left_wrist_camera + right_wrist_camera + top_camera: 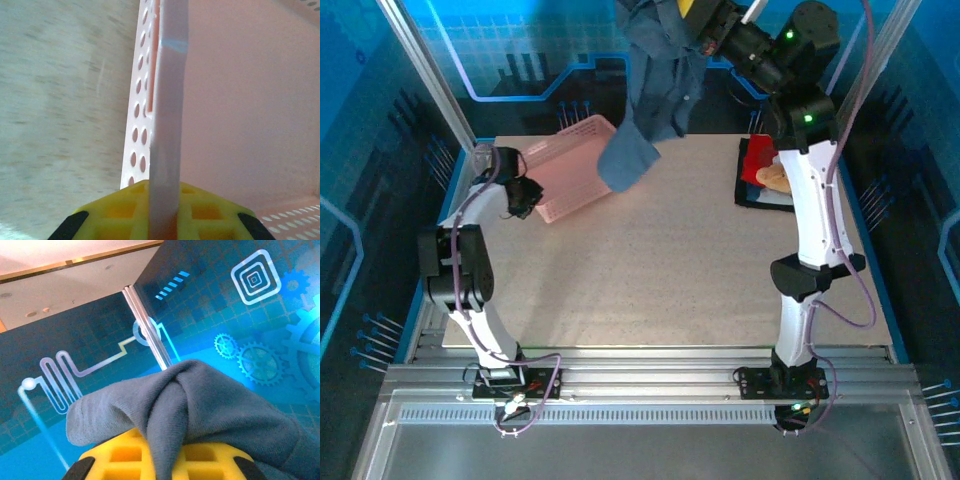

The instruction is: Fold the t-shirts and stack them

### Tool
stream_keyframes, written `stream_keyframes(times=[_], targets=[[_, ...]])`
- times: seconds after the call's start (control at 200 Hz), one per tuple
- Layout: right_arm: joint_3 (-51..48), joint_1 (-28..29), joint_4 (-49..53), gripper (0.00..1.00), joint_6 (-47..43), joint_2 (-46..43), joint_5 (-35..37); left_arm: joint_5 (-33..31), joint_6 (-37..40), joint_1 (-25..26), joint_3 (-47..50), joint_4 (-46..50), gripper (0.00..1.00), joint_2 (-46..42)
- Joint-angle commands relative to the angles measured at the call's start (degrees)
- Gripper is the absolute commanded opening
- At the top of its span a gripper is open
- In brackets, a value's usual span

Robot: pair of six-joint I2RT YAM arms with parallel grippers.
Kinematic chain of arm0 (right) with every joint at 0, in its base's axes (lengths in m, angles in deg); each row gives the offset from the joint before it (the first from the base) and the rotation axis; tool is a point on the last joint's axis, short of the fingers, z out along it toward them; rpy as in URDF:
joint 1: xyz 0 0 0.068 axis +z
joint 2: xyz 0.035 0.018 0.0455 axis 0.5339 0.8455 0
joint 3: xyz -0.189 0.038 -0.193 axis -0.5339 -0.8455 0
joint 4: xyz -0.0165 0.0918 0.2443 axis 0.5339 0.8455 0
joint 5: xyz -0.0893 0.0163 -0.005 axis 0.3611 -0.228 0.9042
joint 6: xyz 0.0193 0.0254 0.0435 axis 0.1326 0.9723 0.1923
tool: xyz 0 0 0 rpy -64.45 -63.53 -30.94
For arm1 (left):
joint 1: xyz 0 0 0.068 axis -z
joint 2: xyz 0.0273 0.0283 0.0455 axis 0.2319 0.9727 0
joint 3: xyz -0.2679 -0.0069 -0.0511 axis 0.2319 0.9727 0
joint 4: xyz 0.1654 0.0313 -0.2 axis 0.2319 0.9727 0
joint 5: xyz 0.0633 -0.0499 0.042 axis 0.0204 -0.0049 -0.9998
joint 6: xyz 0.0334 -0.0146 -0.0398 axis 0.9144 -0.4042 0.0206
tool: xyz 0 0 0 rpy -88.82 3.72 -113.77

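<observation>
Entry, both arms engaged.

Right gripper (698, 22) is raised high over the far edge of the speckled beige table (650, 280). From overhead I read it as pinching the plain slate-blue cloth t-shirt (655, 95), which hangs down from it in a long bunched drape. The shirt's lower end sits just beside the far right corner of the pink plastic lattice basket (575, 165). I cannot tell whether that end touches the tabletop.

The right wrist camera adds the grip detail. A twisted fold of the blue shirt (200, 400) is wedged between the yellow fingers of the right gripper (165, 462), with the jaws pressed together on the cloth. The blue patterned enclosure wall is behind it.

Left gripper (525, 195) is at the near left end of the basket, at the far left of the table. Overhead does not resolve its jaws. The left wrist camera does: the left gripper (162, 220) is clamped on the basket's thin upright wall (170, 100), which runs straight up between the yellow fingers. There is perforated lattice to one side and smooth pink surface to the other.

The red and black t-shirt with a brown print (760, 165) lies flat on the table's far right. It is partly hidden behind the right arm and well apart from the basket.
</observation>
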Motion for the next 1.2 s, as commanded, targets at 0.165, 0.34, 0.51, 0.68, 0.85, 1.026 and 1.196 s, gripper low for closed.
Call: stream_keyframes(times=[0.165, 0.34, 0.51, 0.68, 0.85, 1.026, 1.196], targets=[[-4.2, 0.13, 10.52, 0.0, -2.06, -3.57, -7.29, -7.36, -6.58, -4.76, 0.99, 0.51, 0.0, -6.13], [-22.64, 0.97, 9.31, 0.0, -4.14, -11.68, -7.85, -12.46, -9.02, -6.35, 3.54, 1.06, 0.0, -9.1], [-40.92, 1.83, 9.18, 0.0, -4.95, -16.98, -5.49, -16.31, -10.28, -7.85, 5.97, 1.9, 0.0, -12.18], [-50.38, 3.66, 12.18, 0.0, -5.84, -15.91, -3.14, -18.44, -11.49, -9.42, 6.91, 2.49, 0.0, -12.49], [-52.58, 5.99, 15.89, 0.0, -7.42, -9.9, 0.97, -16.26, -10.8, -9.44, 4.28, -0.42, 0.0, -7.59], [-54.78, 5.41, 15.55, 0.11, -6.8, -2.74, 4.02, -10.66, -8.35, -9.39, 2.32, -5.36, 0.02, -2.11], [-49.81, 2.98, 19.34, 0.53, -8.69, 4.79, 4.32, -2.67, -5.13, -9.09, -0.26, -7.51, 0.65, 0.9]])
